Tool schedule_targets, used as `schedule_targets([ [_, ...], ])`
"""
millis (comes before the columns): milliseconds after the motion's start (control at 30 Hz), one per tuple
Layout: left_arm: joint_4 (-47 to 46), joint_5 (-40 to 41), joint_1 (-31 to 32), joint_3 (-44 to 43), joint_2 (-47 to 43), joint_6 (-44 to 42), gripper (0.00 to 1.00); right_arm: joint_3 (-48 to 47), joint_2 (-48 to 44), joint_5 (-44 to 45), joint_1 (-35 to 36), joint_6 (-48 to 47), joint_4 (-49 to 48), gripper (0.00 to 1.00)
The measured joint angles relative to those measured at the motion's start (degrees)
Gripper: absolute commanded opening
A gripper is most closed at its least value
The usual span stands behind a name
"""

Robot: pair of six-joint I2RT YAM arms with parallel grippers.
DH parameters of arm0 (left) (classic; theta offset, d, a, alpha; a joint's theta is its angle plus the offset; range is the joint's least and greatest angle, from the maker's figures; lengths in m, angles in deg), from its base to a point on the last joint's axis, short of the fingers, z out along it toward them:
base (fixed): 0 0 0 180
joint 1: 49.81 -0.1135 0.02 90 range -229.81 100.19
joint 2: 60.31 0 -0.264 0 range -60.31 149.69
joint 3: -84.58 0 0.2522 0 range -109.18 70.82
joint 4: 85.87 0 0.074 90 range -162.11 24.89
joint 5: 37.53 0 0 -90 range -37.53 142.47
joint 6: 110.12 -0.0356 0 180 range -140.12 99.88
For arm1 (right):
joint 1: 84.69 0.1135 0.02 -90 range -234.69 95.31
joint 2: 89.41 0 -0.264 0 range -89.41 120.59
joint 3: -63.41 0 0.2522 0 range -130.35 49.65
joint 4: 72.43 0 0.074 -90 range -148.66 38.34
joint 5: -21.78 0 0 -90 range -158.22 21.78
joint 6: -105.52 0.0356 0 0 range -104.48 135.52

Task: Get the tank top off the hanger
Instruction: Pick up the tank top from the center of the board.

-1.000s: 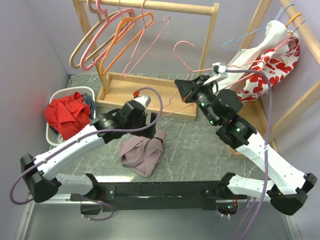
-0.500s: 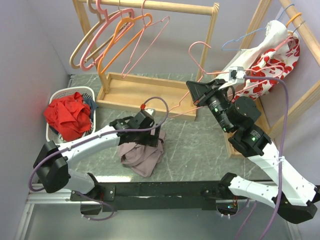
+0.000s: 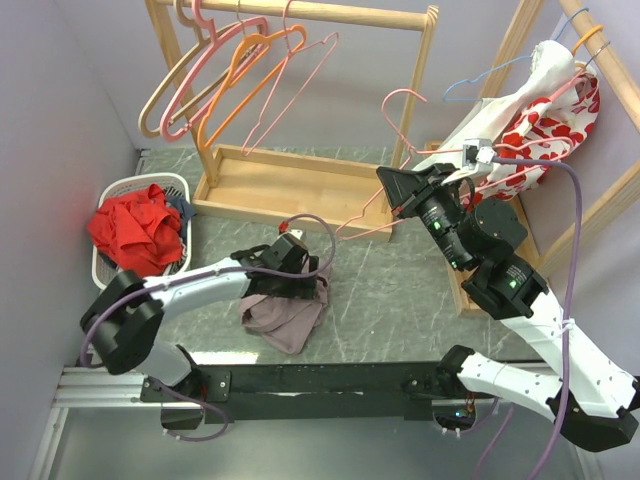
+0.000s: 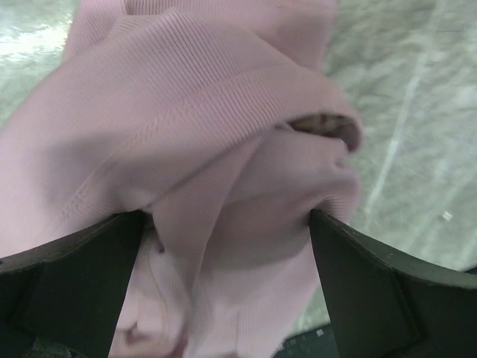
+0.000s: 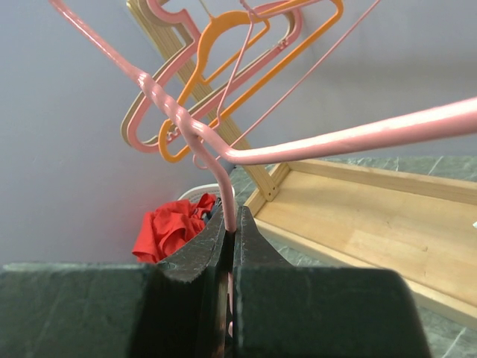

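Tank top: is crumpled on table, judged soft, light, limp | left gripper: is spread open astride its folds | right gripper: is clamped on pink hanger | best taken by a bunched fold

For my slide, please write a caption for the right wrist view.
Right claw shut on a bare pink hanger, wooden rack behind.

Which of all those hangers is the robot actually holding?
The bare pink wire hanger, pinched in the right gripper; the other hangers hang on the wooden racks.
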Motion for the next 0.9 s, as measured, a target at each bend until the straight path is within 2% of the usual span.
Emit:
schedule_targets([
  [167, -2.6, 0.1, 0.2, 0.1, 5.4, 0.2, 0.98, 0.0, 0.0, 0.0, 0.0, 0.0, 0.0, 0.0],
  [267, -3.2, 1.0, 0.8, 0.0, 5.9, 0.3, 0.65, 0.0, 0.0, 0.0, 0.0, 0.0, 0.0, 0.0],
  [300, -3.2, 1.3, 0.8, 0.0, 5.9, 0.2, 0.46, 0.0, 0.0, 0.0, 0.0, 0.0, 0.0, 0.0],
  [367, -3.5, 1.6, 0.8, 0.0, 6.0, 1.0, 0.29, 0.0, 0.0, 0.0, 0.0, 0.0, 0.0, 0.0],
  [400, -3.7, 1.7, 0.8, 0.0, 6.0, 0.9, 0.13, 0.0, 0.0, 0.0, 0.0, 0.0, 0.0, 0.0],
  [433, -4.0, 1.7, 0.9, 0.0, 6.0, 1.4, 0.03, 0.0, 0.0, 0.0, 0.0, 0.0, 0.0, 0.0],
  [700, -3.4, 2.9, 1.0, -0.5, 5.7, 2.5, 0.01, 0.1, 0.0, 0.2, 0.0, 0.0, 0.0, 0.0],
  [800, 0.7, 4.6, 0.9, -2.8, 3.9, 1.9, 0.01, 0.2, 0.0, 0.2, 0.0, 0.0, -0.2, 0.0],
  [900, 6.5, 6.9, 0.2, -9.1, 0.3, 0.3, 0.01, 0.6, 0.0, 0.0, 0.0, 0.0, -0.3, 0.0],
])
